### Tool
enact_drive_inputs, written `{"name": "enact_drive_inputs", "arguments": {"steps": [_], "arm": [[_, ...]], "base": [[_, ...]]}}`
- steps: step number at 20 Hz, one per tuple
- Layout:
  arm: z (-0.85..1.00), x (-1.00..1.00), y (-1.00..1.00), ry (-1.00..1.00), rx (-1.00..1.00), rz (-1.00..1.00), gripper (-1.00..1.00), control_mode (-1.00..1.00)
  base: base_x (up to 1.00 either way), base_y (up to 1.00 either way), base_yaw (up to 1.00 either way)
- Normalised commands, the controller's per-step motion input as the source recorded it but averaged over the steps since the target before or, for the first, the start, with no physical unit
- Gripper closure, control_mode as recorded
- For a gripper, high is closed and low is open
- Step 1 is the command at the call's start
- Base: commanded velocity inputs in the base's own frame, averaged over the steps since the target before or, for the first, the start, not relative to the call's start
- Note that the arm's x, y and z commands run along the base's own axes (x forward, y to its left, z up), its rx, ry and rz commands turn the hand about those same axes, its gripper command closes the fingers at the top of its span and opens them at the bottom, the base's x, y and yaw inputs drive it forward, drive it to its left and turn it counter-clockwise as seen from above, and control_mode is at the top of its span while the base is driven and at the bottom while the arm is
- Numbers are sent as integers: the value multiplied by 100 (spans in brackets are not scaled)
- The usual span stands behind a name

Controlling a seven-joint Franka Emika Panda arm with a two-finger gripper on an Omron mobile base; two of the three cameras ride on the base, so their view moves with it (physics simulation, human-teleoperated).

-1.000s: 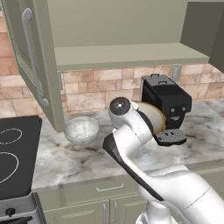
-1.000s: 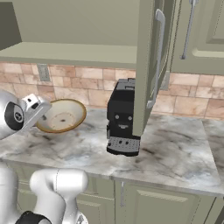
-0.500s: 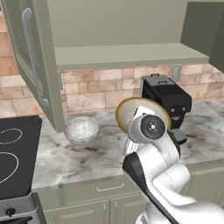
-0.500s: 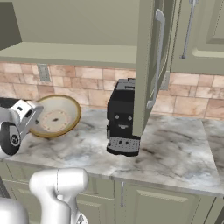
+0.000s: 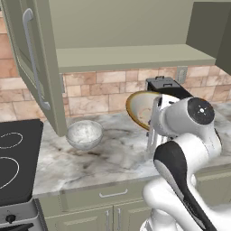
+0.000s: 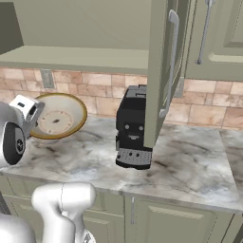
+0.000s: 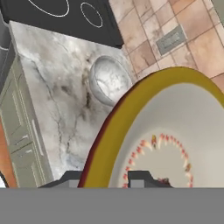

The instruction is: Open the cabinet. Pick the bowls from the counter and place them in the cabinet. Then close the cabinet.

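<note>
- Tan bowl [image 6: 58, 116]: wide and shallow, mustard-brown rim, cream interior with a ring of small red and orange dots round the centre. Tipped up on edge, its inside facing toward the arm, clear of the counter [image 6: 190, 166] and below the cabinet's shelf [image 5: 131, 57].
- Claw [image 7: 113, 178]: nearly closed on the tan bowl's rim, one dark fingertip [image 7: 144, 178] inside the rim and the other outside, as seen in the hand view.
- Speckled bowl [image 5: 84, 134]: deep, grey-white with fine flecks, upright on the counter. Well apart from the claw, toward the stovetop side.
- Counter: grey-beige marble pattern with dark veining, running beneath the claw.
- Cabinet [image 5: 113, 27]: olive-green, both raised-panel doors swung open, long silver bar handles, pale shelf. Above and behind the claw.
- Coffee machine [image 6: 135, 127]: black, standing on the counter just beside the held bowl, on the side away from the speckled bowl.
- Stovetop [image 5: 16, 158]: black with white rings, beyond the speckled bowl from the claw.
- Backsplash [image 6: 104, 92]: tan and brown brick, with a grey outlet plate [image 6: 47, 78] behind the claw.
</note>
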Motion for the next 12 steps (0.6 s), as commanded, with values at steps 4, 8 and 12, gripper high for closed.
{"name": "enact_drive_inputs", "arguments": {"steps": [4,8,12], "arm": [[53,-4,-2,12,0,15,100,-100],[34,0,0,4,0,16,100,-100],[26,0,0,0,-1,18,100,-100]], "base": [[0,0,0],[0,0,0],[0,0,0]]}}
